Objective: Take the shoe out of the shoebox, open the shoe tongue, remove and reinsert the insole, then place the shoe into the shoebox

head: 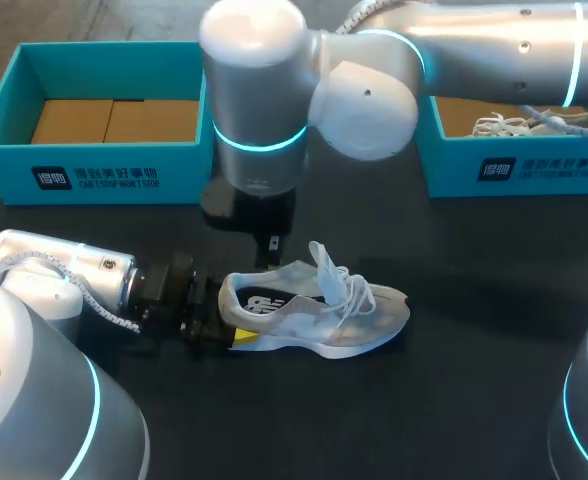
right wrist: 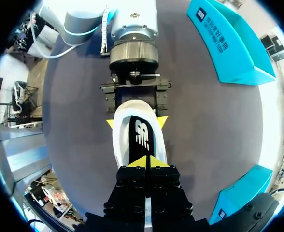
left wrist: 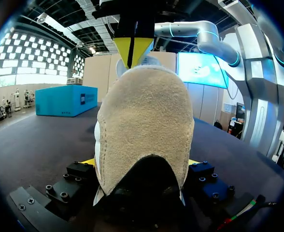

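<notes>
Two sets of fingers on one shoe (head: 314,315): our left fingers (right wrist: 110,123) clamp its heel from both sides, steadying it on the dark desk (head: 454,400), while our right fingers (right wrist: 137,162) hang pressed together over the insole (right wrist: 143,137), likely to pluck it. A teal shoebox (head: 4,140) waits at each far corner, well apart from the shoe.

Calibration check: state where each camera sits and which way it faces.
Head view: above and behind, looking down on the table; left gripper holds the shoe, right gripper over it.
Left wrist view: on that wrist, facing the heel; own tips flank it.
Right wrist view: on that wrist, facing down into the shoe; own tips show.
Wrist views share the shoe and the other arm's gripper.
</notes>
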You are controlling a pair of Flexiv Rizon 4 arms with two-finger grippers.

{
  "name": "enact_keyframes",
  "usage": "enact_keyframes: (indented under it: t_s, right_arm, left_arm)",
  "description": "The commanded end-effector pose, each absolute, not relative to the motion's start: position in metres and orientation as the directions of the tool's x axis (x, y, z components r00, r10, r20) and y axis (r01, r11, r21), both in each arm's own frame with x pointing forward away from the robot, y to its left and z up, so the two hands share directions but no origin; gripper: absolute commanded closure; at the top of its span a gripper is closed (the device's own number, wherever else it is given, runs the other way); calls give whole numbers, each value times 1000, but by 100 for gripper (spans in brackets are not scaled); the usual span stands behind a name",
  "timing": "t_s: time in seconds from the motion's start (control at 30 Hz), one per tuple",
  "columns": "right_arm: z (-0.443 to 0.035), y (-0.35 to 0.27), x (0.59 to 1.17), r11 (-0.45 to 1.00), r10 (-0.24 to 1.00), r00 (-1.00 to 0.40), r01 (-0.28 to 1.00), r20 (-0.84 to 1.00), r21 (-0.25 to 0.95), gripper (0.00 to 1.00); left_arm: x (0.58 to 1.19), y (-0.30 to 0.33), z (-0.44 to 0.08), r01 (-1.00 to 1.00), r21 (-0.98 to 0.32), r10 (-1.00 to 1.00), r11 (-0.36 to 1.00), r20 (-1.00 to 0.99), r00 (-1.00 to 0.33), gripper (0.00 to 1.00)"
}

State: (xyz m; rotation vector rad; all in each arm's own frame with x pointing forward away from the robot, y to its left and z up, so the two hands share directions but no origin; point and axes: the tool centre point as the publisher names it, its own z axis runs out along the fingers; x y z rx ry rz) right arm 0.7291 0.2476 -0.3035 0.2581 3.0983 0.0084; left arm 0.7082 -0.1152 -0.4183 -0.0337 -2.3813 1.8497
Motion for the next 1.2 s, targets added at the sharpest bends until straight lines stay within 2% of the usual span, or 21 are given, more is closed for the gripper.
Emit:
enact_keyframes:
  t_s: [0.03, 0.33, 0.4, 0.87, 1.2]
  right_arm:
    - [-304, 243, 728, 986, 165, -986, 164, -33, 19, 100]
    - [-304, 243, 728, 986, 165, -986, 164, -33, 19, 100]
    - [-309, 245, 730, 993, 120, -992, 120, -40, 16, 100]
    - [-348, 234, 728, 997, 67, -998, 67, 6, 38, 100]
    - [-369, 219, 727, 994, 97, -995, 98, 7, 57, 100]
  left_arm:
    - [706, -114, -422, -60, -966, 94, 251, 86, -992, 100]
    - [706, -114, -422, -60, -966, 94, 251, 86, -992, 100]
    - [706, -114, -422, -60, -966, 94, 251, 86, -992, 100]
    - [706, -114, -422, -60, -966, 94, 251, 86, -992, 100]
    - [706, -114, -422, -60, -966, 94, 251, 86, -992, 100]
